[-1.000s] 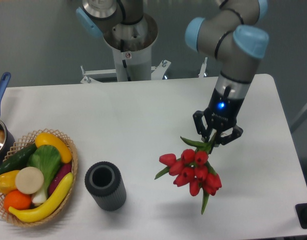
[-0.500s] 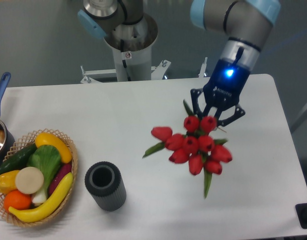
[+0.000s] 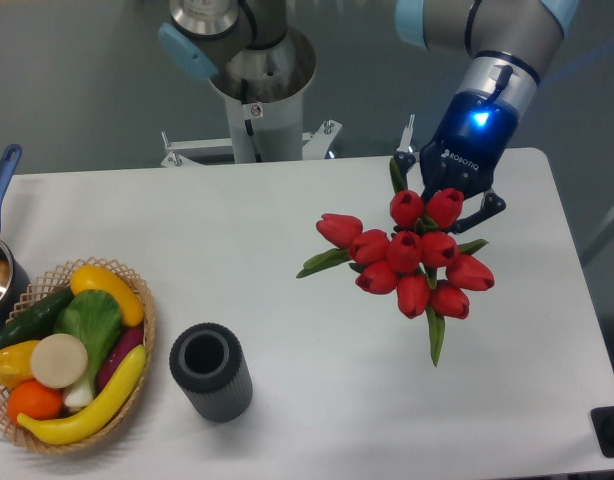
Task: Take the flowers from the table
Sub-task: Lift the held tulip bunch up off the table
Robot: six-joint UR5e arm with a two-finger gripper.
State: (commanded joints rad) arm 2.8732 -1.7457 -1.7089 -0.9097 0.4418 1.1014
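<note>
The flowers (image 3: 412, 258), a bunch of red tulips with green leaves, hang in the air above the right half of the white table (image 3: 287, 240), blooms turned towards the camera. My gripper (image 3: 445, 192) is shut on the stems just behind the blooms; the blooms hide most of the stems and the fingertips. The gripper's blue light is on.
A dark grey cylinder vase (image 3: 210, 371) stands at the front centre-left. A wicker basket (image 3: 145, 325) of fruit and vegetables sits at the front left. A pot with a blue handle (image 3: 1, 180) is at the left edge. A second robot base (image 3: 255, 70) stands behind the table.
My gripper has risen with the flowers held in it; the bunch has come up further above the table and now looks larger and higher in the frame.
</note>
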